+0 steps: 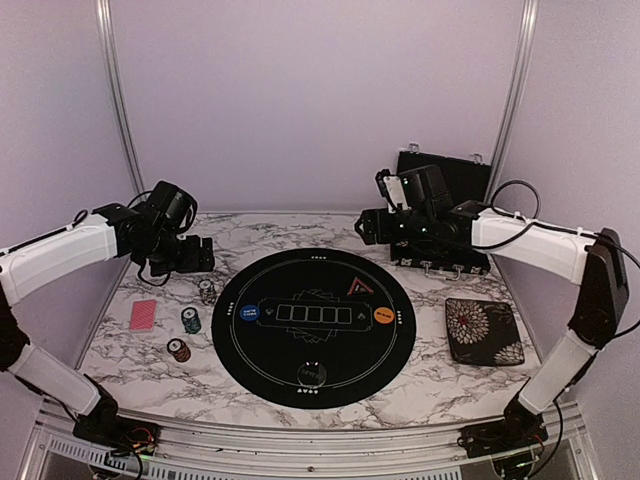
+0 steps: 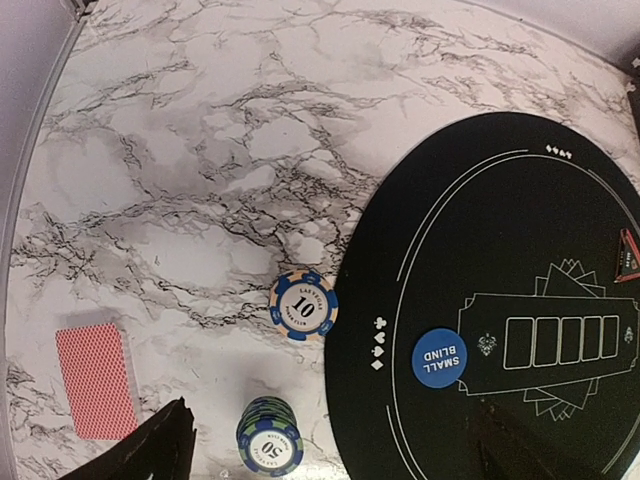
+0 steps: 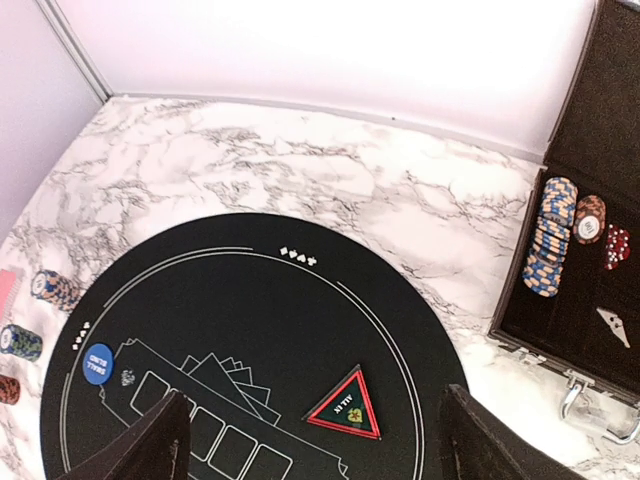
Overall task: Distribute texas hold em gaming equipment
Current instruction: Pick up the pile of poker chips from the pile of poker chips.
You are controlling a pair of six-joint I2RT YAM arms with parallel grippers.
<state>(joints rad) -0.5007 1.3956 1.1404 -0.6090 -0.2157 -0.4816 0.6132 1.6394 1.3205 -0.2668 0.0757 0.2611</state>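
The 10 stack [image 2: 303, 306] stands on the table [image 2: 180, 170] just ahead of the left gripper [image 1: 197, 257], beside the mat's edge. The 50 stack [image 2: 269, 440] stands nearer, close to one finger [image 2: 160, 450]. The cards [image 2: 96, 380] lie face down farther out on that same side. A red stack [image 1: 178, 350] sits beyond the 50 stack, toward the arm bases. The blue button [image 2: 439, 358] lies on the mat [image 2: 480, 220], toward the other finger. The left gripper hangs over this group released, fingers wide apart with nothing between them.

The orange button [image 1: 383, 316] and black button [image 1: 312, 372] lie on the mat, well apart from the right gripper [image 1: 370, 228]. That gripper is released too, its fingers spread above the mat's far part. A triangle marker [image 3: 343, 405] lies below, between the two fingers. To its right the case [image 3: 600, 150] stands open with case chips [image 3: 553, 240] inside. The pad [image 1: 482, 330] lies on the table near the right arm, away from the gripper.
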